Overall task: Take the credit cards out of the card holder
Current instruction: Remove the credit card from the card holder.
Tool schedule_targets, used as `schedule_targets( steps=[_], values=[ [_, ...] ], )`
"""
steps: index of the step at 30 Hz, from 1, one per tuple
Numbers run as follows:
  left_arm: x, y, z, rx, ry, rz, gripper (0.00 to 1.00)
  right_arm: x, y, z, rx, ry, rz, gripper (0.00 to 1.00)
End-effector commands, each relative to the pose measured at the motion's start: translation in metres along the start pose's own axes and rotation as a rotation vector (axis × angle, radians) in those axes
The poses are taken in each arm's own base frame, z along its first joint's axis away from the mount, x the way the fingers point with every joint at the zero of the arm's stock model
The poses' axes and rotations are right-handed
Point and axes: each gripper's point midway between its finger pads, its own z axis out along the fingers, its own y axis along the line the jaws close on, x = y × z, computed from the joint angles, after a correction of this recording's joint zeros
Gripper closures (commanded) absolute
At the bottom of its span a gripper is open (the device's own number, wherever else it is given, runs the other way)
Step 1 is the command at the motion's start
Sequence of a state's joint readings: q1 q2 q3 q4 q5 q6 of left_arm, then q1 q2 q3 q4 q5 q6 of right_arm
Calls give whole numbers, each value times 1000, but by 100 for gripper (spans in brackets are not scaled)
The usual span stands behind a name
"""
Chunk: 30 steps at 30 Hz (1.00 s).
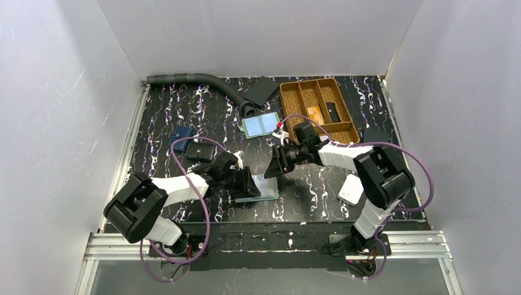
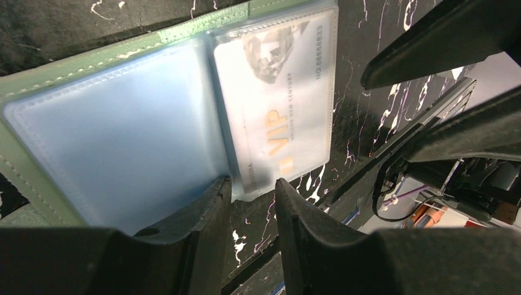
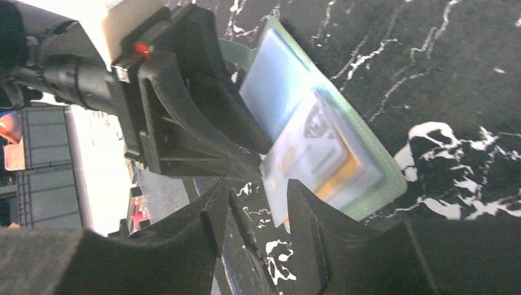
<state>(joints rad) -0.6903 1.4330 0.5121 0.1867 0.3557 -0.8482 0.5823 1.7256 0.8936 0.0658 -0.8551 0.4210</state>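
The card holder (image 1: pixel 265 188) lies open on the mat at the front centre, green-edged, with a blue panel (image 2: pixel 123 129) and a clear sleeve (image 3: pixel 345 171). A whitish credit card (image 2: pixel 278 104) marked "VIP" lies inside its clear sleeve, and it also shows in the right wrist view (image 3: pixel 302 161). My left gripper (image 2: pixel 252 189) is open at the holder's near edge, with one finger (image 2: pixel 209 206) over the blue panel and the card's corner just beyond the gap. My right gripper (image 3: pixel 258 189) is open, its fingertips right by the card's end and not closed on it.
A second holder with two pale-blue panels (image 1: pixel 261 125) lies behind. A wicker tray (image 1: pixel 295 101) stands at the back right. Two dark wallets (image 1: pixel 182 137) (image 1: pixel 198 152) lie to the left, a white object (image 1: pixel 351 189) to the right, and a grey hose (image 1: pixel 190 78) at the back.
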Motion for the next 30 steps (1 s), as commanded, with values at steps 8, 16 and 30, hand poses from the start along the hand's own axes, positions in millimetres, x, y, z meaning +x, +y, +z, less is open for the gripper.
schedule_targets(
  steps=[8, 16, 30],
  values=[
    [11, 27, 6, -89, 36, -33, 77, 7, -25, 6, 77, 22, 27, 50],
    [12, 34, 7, -111, 36, -52, 84, 3, -27, 3, 108, 11, -14, 50],
    [15, 48, 12, -165, 46, -134, 100, 11, -23, 9, 47, 40, 45, 50]
  ],
)
